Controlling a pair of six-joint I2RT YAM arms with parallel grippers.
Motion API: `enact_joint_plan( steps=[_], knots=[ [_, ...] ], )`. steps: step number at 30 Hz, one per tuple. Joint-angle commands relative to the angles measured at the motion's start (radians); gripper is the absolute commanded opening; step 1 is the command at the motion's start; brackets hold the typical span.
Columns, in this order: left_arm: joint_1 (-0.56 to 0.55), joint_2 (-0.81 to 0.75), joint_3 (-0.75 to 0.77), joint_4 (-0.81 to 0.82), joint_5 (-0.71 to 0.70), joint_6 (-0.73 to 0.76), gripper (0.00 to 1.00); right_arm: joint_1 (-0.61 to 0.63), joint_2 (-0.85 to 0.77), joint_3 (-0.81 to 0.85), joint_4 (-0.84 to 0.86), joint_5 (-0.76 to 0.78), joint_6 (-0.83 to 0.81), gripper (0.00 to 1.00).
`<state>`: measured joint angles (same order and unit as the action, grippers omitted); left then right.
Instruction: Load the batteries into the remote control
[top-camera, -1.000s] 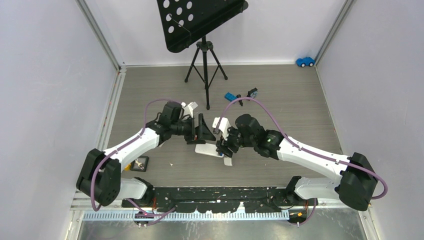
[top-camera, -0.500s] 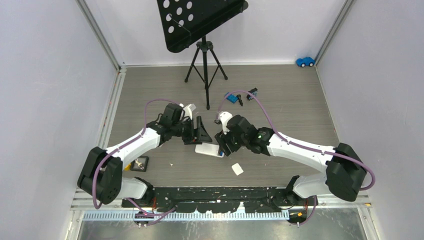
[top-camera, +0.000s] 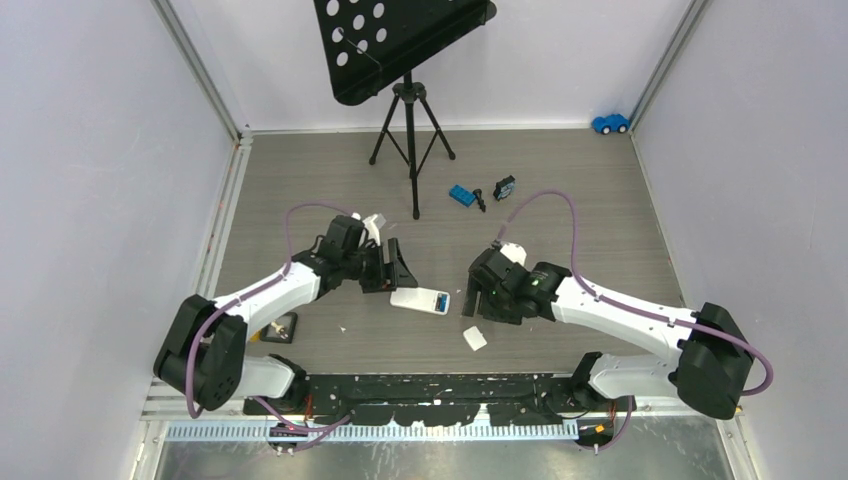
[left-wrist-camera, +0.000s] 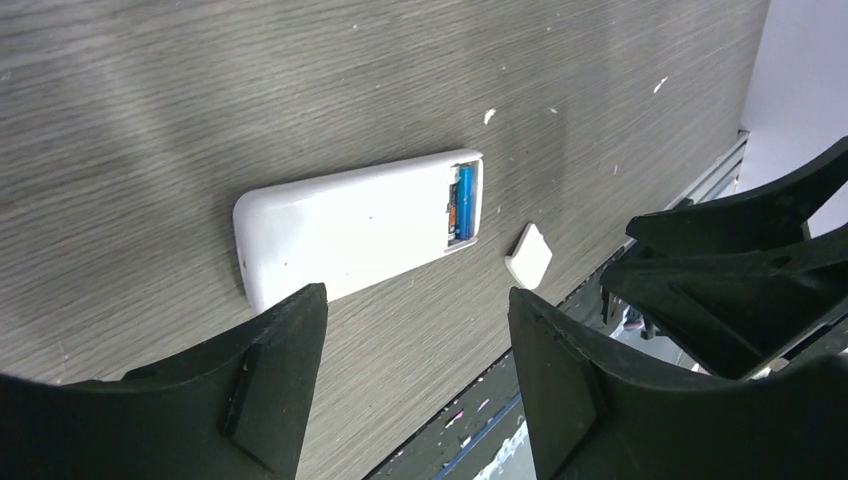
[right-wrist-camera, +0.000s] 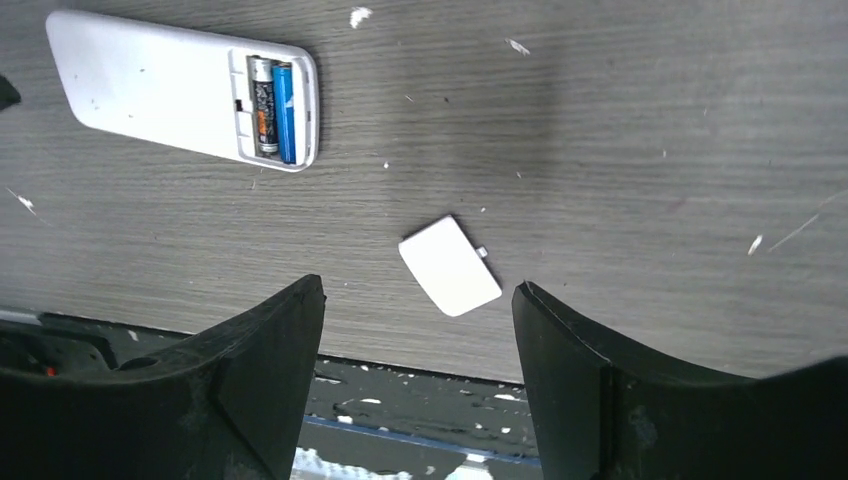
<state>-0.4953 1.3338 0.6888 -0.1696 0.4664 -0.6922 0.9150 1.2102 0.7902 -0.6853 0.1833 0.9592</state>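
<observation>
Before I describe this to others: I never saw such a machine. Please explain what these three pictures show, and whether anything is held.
This is a robot with two arms at a table. One picture looks down from above. The other two come from a camera on each wrist, so the black shapes at the bottom are that arm's fingers. The left gripper and the right gripper are open and hold nothing. Between them lies a white remote control, back up, with two batteries in its open compartment. Its small white cover lies loose nearby. Farther back stands a music stand.
</observation>
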Motion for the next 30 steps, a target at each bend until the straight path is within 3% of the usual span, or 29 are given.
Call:
enact_joint_plan(
  steps=[1,4,8,17,21,24,30],
  knots=[
    [0.0,-0.061,-0.037,0.073,-0.045,0.028,0.68,0.009,-0.012,-0.015,-0.045,0.009,0.265,0.78],
    [0.0,-0.097,-0.071,0.107,-0.066,0.028,0.69,0.038,0.001,-0.019,-0.059,0.055,0.392,0.85],
    [0.0,-0.149,-0.137,0.163,-0.089,0.008,0.69,0.067,0.041,0.024,-0.107,0.11,0.551,0.86],
    [-0.001,-0.263,-0.217,0.23,-0.136,-0.094,0.7,0.118,0.169,0.05,-0.199,0.043,0.927,0.86],
    [-0.016,-0.271,-0.279,0.345,-0.14,-0.156,0.69,0.119,0.227,0.106,-0.269,0.064,0.969,0.85],
    [-0.017,-0.278,-0.257,0.268,-0.174,-0.114,0.69,0.119,0.254,0.144,-0.292,0.079,0.978,0.83],
    [-0.017,-0.311,-0.285,0.287,-0.193,-0.117,0.69,0.119,0.3,0.142,-0.297,0.057,1.031,0.78]
  ],
)
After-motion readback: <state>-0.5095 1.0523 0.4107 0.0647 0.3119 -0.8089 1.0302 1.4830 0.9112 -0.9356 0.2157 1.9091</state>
